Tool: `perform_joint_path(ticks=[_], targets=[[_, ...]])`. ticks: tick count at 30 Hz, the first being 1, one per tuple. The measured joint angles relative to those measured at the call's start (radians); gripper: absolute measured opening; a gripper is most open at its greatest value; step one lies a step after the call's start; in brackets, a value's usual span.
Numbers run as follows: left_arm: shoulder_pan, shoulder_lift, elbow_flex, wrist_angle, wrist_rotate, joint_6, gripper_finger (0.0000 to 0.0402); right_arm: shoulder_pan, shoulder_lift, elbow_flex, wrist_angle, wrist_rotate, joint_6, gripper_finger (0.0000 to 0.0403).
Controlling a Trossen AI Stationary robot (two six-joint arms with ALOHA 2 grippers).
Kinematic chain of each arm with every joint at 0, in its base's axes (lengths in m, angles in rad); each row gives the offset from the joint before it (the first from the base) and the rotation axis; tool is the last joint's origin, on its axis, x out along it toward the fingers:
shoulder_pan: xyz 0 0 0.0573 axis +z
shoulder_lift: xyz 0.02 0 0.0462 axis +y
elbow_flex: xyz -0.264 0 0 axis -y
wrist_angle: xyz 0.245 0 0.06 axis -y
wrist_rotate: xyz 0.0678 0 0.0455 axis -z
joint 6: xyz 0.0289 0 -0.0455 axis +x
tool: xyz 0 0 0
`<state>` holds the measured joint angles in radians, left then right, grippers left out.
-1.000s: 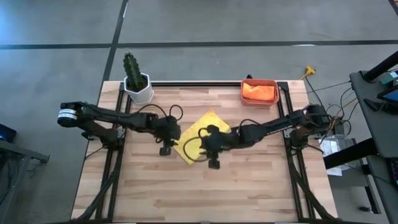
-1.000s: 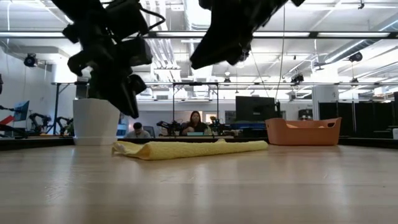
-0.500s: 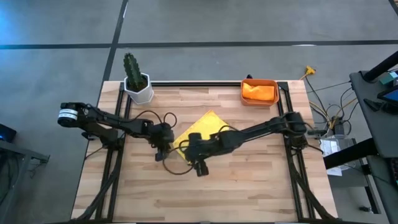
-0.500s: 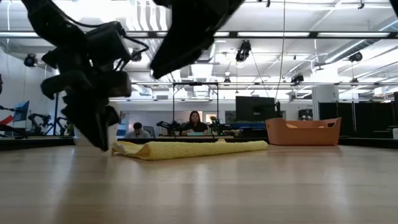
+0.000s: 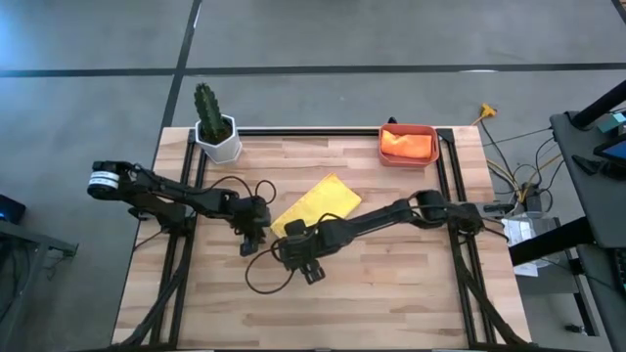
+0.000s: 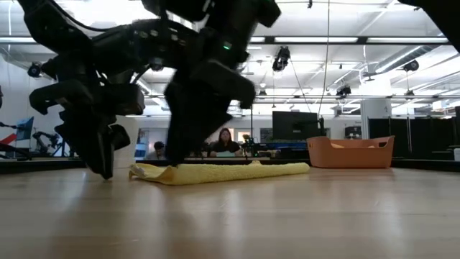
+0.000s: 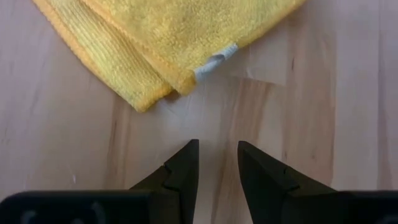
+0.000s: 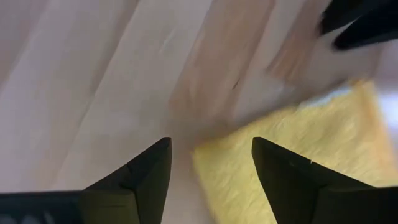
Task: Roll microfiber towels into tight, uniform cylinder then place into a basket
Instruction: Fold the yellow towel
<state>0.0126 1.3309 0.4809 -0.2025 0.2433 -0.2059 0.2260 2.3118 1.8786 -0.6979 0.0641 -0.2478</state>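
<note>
The orange towel (image 5: pixel 407 145) sits in the basket (image 5: pixel 431 130) at upper right; the yellow towel (image 5: pixel 315 203) lies unrolled mid-frame between the narrowly parted, empty left gripper (image 5: pixel 248 244) and the half-open, empty right gripper (image 5: pixel 293 256).

the tabletop (image 5: pixel 391 293) is pale butcher-block wood in long strips, set in a dark metal frame, standing on a grey floor. a yellow towel (image 5: pixel 318 202) lies flat on it near the middle, folded over, turned at a slant to the table's edges; the left wrist view shows a small white tag (image 7: pixel 214 62) at one folded corner. at the far right corner rests a salmon-red basket (image 5: pixel 409 158) with an orange towel (image 5: pixel 407 144) inside. at the far left corner stands a white faceted pot (image 5: pixel 218 143) holding a green cactus (image 5: pixel 206 105). towel, basket and pot lie well apart.
</note>
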Motion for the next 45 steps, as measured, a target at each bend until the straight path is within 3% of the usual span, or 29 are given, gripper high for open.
perform_joint_path(ticks=[12,20,27,33,40,45], targets=[[0.000,-0.005,-0.002,-0.022,0.002,-0.025,0.0095,-0.002,0.019,-0.050,0.003,0.007,-0.008,0.0207],[0.000,-0.005,-0.003,-0.021,0.001,-0.051,0.0096,-0.005,0.021,-0.062,0.035,-0.008,-0.038,0.0104],[-0.001,-0.023,0.003,-0.034,0.067,-0.075,0.0096,-0.005,0.014,-0.071,0.024,-0.022,0.076,0.0015],[-0.002,-0.120,0.005,-0.001,0.181,-0.045,0.0096,-0.005,-0.016,-0.074,0.009,0.010,0.187,0.0012],[-0.001,-0.332,0.008,0.011,0.163,0.054,0.0098,0.002,-0.114,-0.075,0.000,0.076,0.312,0.0011],[-0.002,-0.435,0.008,0.024,0.162,0.094,0.0130,0.003,-0.142,-0.076,-0.008,0.097,0.311,0.0011]])
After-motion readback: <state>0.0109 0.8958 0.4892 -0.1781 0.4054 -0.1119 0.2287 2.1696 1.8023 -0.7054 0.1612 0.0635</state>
